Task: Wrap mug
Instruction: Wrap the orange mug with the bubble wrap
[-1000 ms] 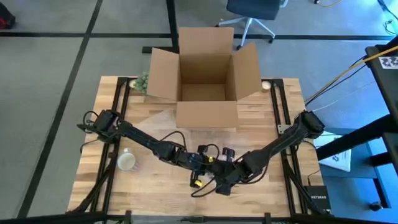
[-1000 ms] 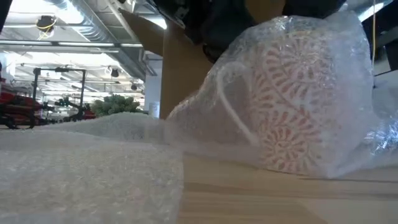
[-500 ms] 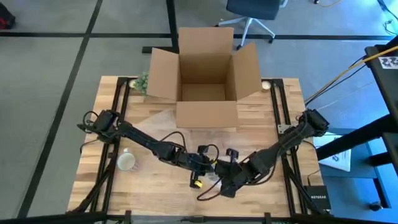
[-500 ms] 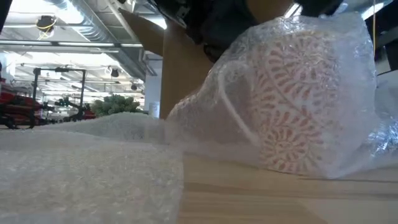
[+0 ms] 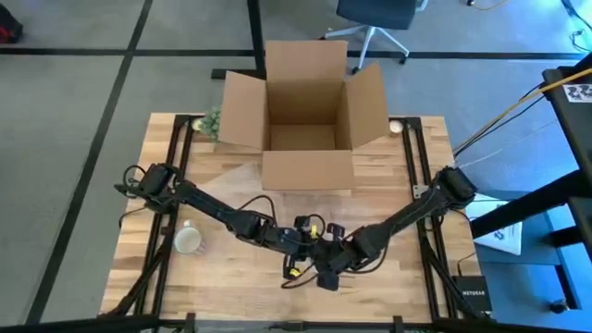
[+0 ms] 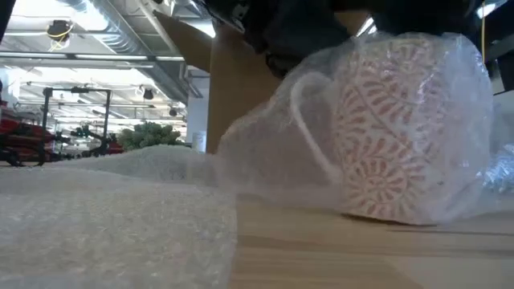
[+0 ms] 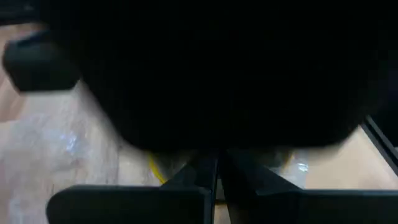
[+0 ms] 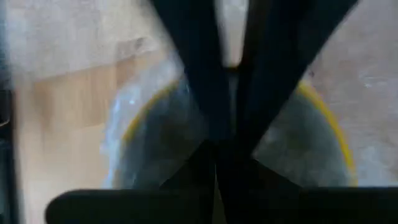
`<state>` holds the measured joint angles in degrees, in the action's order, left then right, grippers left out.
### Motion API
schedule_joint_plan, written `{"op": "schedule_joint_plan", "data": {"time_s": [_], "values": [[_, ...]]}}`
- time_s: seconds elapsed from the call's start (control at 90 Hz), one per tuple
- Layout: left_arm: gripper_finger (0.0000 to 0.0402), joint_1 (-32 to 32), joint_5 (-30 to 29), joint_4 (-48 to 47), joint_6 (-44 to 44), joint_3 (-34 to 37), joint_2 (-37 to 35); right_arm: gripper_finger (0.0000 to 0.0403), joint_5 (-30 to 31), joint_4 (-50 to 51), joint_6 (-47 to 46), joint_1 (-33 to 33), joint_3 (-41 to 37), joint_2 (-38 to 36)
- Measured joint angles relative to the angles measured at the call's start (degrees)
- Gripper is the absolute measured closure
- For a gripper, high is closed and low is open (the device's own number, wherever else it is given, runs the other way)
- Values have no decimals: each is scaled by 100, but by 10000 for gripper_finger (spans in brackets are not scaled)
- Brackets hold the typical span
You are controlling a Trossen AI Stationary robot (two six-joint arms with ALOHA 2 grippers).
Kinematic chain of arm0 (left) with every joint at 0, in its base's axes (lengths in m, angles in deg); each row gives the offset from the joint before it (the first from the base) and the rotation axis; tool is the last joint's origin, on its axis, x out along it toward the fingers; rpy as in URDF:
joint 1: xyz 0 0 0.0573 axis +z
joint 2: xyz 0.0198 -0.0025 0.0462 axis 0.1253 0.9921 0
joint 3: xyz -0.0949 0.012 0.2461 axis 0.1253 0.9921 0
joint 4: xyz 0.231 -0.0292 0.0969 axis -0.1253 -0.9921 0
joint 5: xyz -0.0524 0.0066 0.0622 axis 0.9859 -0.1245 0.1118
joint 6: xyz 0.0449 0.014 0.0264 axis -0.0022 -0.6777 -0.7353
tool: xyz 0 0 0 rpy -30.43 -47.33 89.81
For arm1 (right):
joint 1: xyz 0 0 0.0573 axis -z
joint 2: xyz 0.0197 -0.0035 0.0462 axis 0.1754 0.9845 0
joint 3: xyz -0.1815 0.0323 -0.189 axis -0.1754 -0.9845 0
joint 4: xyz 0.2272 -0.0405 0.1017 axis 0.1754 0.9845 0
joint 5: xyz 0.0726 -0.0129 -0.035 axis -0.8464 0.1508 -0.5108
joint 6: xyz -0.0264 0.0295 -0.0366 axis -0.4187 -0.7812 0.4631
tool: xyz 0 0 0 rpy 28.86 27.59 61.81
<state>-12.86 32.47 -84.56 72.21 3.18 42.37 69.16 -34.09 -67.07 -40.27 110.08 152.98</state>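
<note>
Grippers, two, left point(image 5: 303, 252) and right point(image 5: 326, 271), clamped on bubble wrap point(image 6: 265, 152) over one mug point(image 6: 393, 136); second mug point(image 5: 189, 240) loose.

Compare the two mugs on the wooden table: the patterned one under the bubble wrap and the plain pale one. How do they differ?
The red-and-white patterned mug sits inside clear bubble wrap, under both hands near the table's front centre; the plain pale mug stands bare, alone at the left side. The patterned mug is decorated; the pale mug shows no pattern. Both rest on the wooden table.
</note>
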Motion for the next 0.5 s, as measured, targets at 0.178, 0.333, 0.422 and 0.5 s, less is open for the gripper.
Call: {"op": "schedule_joint_plan", "data": {"time_s": [0.178,0.333,0.422,0.5], "values": [[402,-4,5,-11,-12,0,-3,403,-94,-98,91,-15,-26,-88],[402,-4,39,-29,-14,-2,-5,403,-388,150,68,-20,127,-311],[402,-11,24,-41,-21,-2,-16,403,-610,515,-52,-23,289,-432],[402,-10,41,-50,-14,4,10,403,-628,752,-93,-58,397,-613]]}}
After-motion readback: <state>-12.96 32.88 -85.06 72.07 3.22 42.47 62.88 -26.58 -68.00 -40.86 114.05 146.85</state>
